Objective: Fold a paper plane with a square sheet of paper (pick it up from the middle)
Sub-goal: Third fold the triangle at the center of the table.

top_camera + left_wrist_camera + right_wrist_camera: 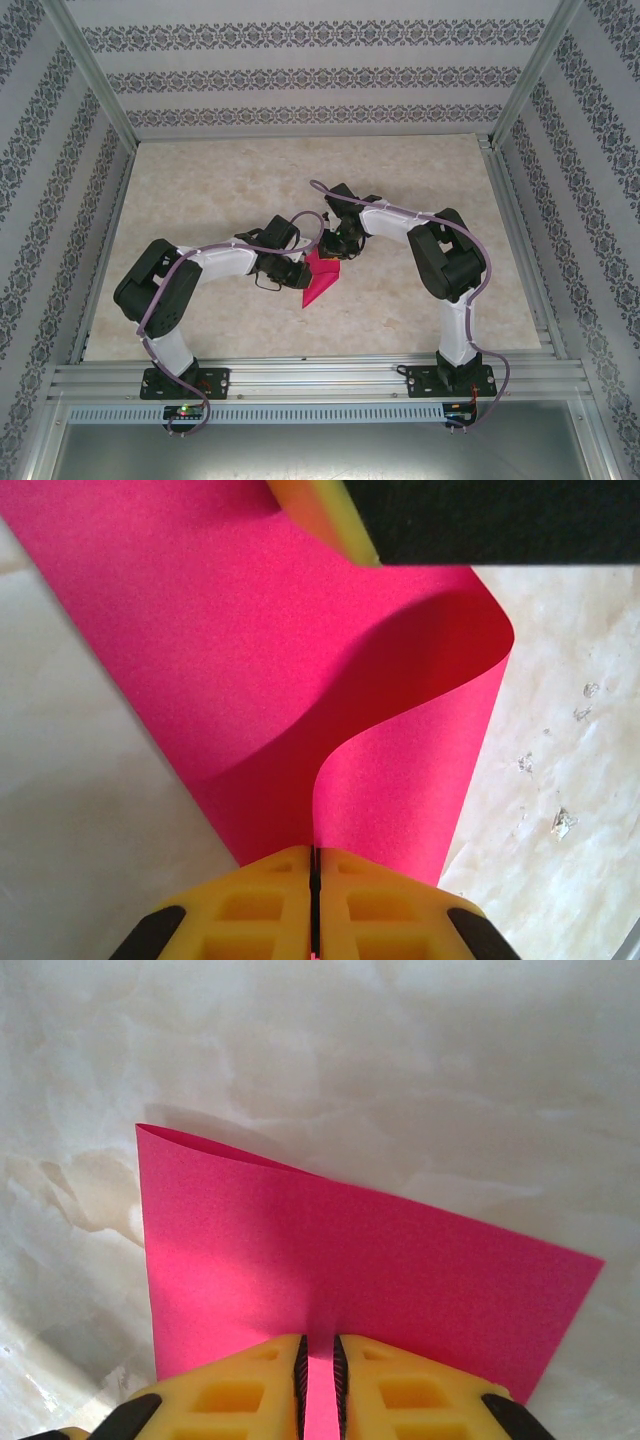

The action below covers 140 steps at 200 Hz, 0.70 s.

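Observation:
The square sheet of paper (321, 284) is magenta-pink and sits mid-table between both grippers. My left gripper (303, 274) is shut on one of its edges. In the left wrist view the paper (250, 660) curls up from the closed jaws (315, 858) in an S-shaped bend and reaches a yellow finger (320, 520) of the right gripper. My right gripper (338, 249) is at the sheet's far side. In its wrist view the fingertips (319, 1345) stand a narrow gap apart, with pink paper (350, 1260) showing in the gap and spreading beyond them.
The marbled beige tabletop (430, 190) lies all around the paper. Aluminium frame rails (300, 375) run along the near edge and both sides. Patterned walls close in the back and sides. Small shiny flecks (560, 823) lie on the table to the right of the left gripper.

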{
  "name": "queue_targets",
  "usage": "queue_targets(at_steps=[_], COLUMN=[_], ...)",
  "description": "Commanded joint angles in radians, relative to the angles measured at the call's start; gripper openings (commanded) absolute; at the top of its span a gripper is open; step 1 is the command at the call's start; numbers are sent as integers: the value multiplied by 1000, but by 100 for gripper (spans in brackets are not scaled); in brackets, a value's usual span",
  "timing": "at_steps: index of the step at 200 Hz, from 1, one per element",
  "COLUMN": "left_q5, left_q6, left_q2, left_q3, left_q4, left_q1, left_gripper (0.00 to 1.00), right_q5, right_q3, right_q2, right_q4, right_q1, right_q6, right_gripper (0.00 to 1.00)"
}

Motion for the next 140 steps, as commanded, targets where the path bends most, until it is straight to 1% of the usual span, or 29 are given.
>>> queue_targets(at_steps=[1, 39, 140], left_q5=[-23, -39, -26], left_q6=[18, 1, -5], left_q2=[3, -8, 17], left_q3=[11, -11, -4], left_q4=[-8, 14, 19], left_q1=[17, 17, 17], left_gripper=[11, 11, 11], right_q5=[37, 42, 48], right_q3=[-8, -17, -24], right_q2=[26, 26, 21], right_q4=[-39, -39, -30], right_q1=[15, 15, 15], right_q6=[-1, 2, 17], right_gripper=[18, 18, 19])
